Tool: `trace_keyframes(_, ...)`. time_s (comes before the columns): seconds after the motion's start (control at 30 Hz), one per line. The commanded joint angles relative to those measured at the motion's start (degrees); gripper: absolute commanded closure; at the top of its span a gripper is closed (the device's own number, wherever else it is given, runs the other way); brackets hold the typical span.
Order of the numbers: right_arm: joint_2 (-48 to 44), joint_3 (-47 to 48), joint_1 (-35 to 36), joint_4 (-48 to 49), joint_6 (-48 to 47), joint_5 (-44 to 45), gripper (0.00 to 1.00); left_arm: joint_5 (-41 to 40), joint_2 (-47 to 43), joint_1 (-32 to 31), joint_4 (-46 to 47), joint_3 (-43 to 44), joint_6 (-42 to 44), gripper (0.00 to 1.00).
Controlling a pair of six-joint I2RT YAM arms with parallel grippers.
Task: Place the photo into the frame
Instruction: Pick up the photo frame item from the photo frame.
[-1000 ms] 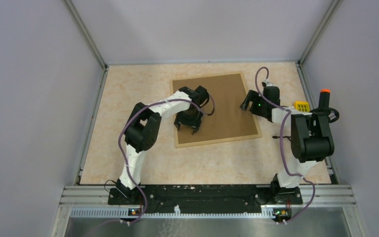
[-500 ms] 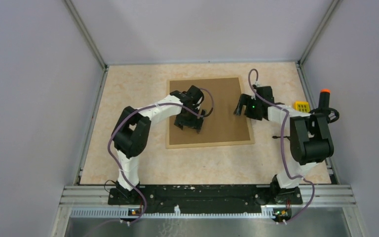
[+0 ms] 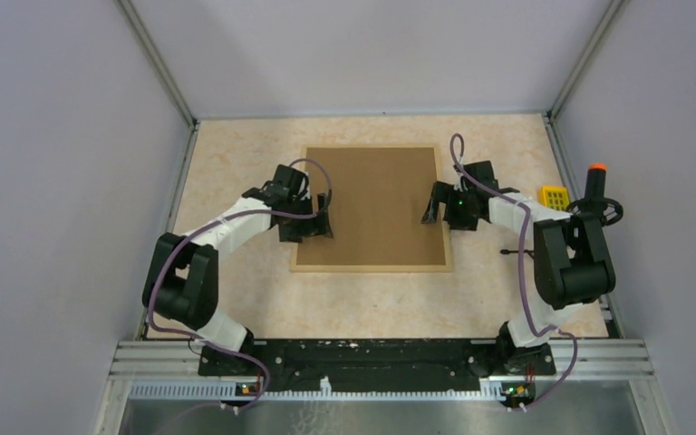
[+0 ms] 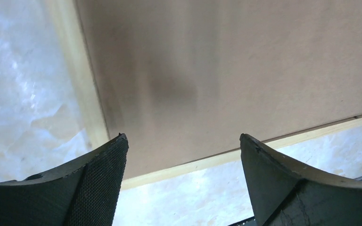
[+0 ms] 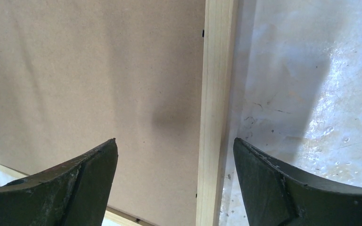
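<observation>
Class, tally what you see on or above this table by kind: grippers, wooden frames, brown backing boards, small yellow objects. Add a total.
grippers: 2 (left gripper, right gripper)
wooden frame: 1
brown backing board: 1
small yellow object: 1
Total: 5
</observation>
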Motion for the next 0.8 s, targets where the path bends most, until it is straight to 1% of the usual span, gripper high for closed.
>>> trace_keyframes(0.0,-0.7,-0.3,-0.7,-3.2,-0.7,-2.0,0.10,0.1,-5.2,1.4,2.6,-3.6,-2.4,0.09)
trace_keyframes(0.13,0.1,-0.6,-0.7,-2.3,-0.4,-3.5,0.10,-1.2,-6.3,1.5,1.7,-5.8,-4.8,0.07)
trace_keyframes(0.27,0.5,-0.8,-0.7,-1.9,-0.3,-5.0,0.10,-5.5,-6.8,1.6,-0.1,-7.6,-6.9,0.05)
trace_keyframes(0.33,0.5,-1.1,-0.7,-1.8,-0.3,-5.0,0.10,-6.3,-7.0,1.5,-0.5,-8.5,-7.9,0.04)
trace_keyframes(0.47,0.7,-1.4,-0.7,-1.4,-0.3,-5.6,0.10,-2.1,-6.6,1.5,2.3,-10.9,-8.8,0.05)
trace_keyframes(0.53,0.9,-1.4,-0.7,-1.3,-0.2,-6.3,0.11,-0.4,-5.9,1.7,2.1,-11.3,-9.0,0.04)
trace_keyframes(0.57,0.9,-1.4,-0.7,-1.3,-0.2,-6.7,0.11,1.6,-6.0,2.0,2.7,-11.8,-8.9,0.05)
trace_keyframes(0.6,0.8,-1.5,-0.7,-1.3,-0.2,-7.1,0.11,5.3,-6.2,2.7,4.3,-12.9,-8.8,0.05)
trace_keyframes(0.77,0.7,-3.2,-0.7,0.6,1.1,-11.1,0.12,25.7,-8.5,7.9,15.5,-17.6,-11.3,0.09)
